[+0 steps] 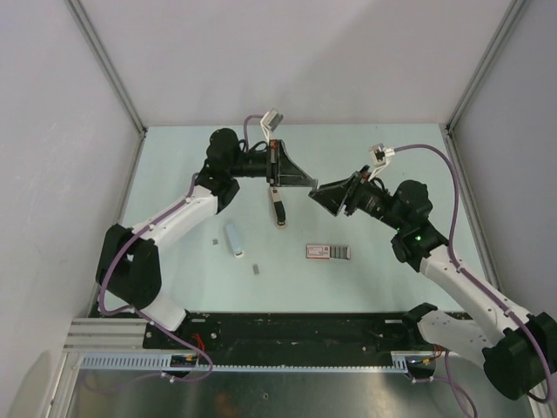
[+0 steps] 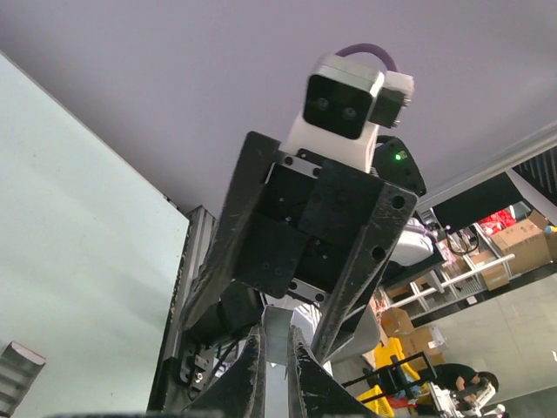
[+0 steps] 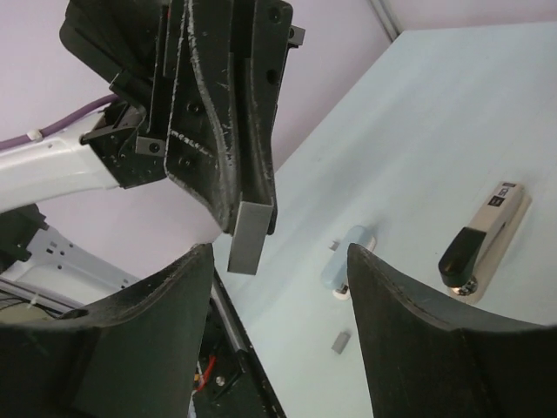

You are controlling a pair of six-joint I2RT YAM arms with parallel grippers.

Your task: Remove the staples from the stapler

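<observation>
Right tool [image 3: 278, 252] fingers loom at the bottom of its own wrist view, spread wide with nothing between them. Just beyond, left tool [image 3: 251, 202] is clamped on a flat grey metal strip [image 3: 251, 237] (its end pokes out below the fingertips), up in the air above the bench [image 1: 348, 287]. Pale-blue stapler [image 1: 233, 237] lies flat on the bench near the left arm, untouched, small grey bits [image 1: 255, 268] close by. Black-and-cream stapler [image 1: 278, 207] lies below the left tool. Red-and-white box [image 1: 331, 252] sits further right.
</observation>
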